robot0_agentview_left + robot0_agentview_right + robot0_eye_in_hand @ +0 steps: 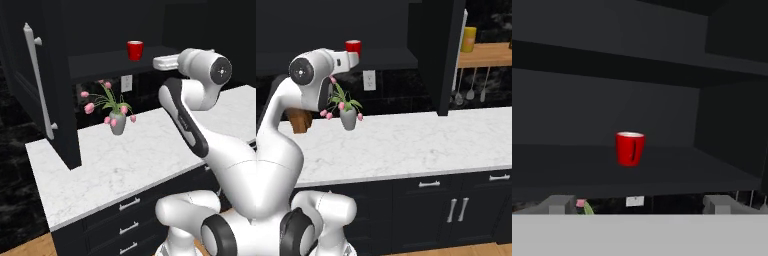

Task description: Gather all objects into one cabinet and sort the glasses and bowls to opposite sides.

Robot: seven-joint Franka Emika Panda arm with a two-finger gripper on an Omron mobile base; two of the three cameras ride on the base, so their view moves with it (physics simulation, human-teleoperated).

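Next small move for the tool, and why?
Probably ease the tool straight forward toward the red cup. The cup stands upright on the cabinet shelf, centred ahead; the fingers are spread wide with nothing between them, short of the cup.

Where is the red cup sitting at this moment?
The red cup stands upright on the dark shelf of the open upper cabinet, above the tulip vase and wall outlet; the hand view shows it straight ahead, alone on the shelf.

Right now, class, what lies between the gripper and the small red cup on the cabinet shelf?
Only bare dark shelf, as the hand view shows, separates the gripper from the small red cup.
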